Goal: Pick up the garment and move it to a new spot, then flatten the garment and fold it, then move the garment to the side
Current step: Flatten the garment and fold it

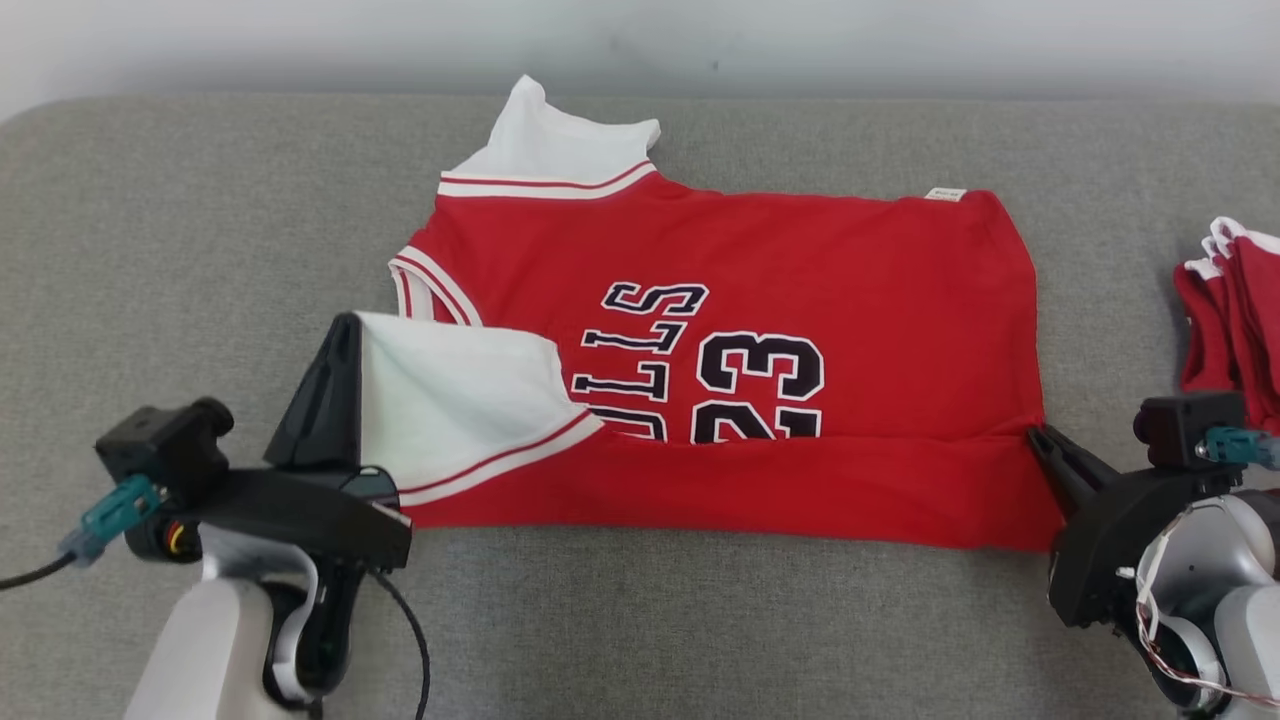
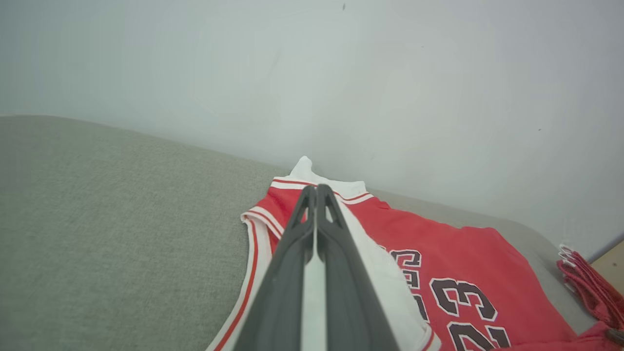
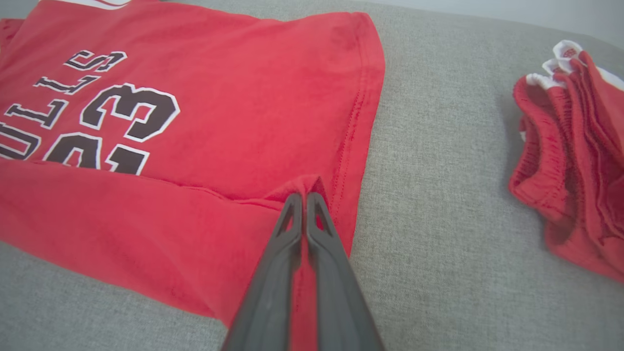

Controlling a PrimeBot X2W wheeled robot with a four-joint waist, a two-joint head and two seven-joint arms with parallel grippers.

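The left gripper [image 1: 343,330] and right gripper [image 1: 1036,434] each have long, matte dark-grey fingers [image 3: 319,229] with triangular cut-outs near the tips. The forearms [image 1: 200,650] are pale grey. Each wrist carries a black camera block [image 1: 165,440] with a teal connector [image 1: 115,510]. A black cable [image 1: 412,640] loops on the left, and thin red-and-white wires [image 1: 1165,655] on the right.

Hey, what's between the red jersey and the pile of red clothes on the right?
Only the bare grey surface, seen plainly in the right wrist view between the jersey and the pile.
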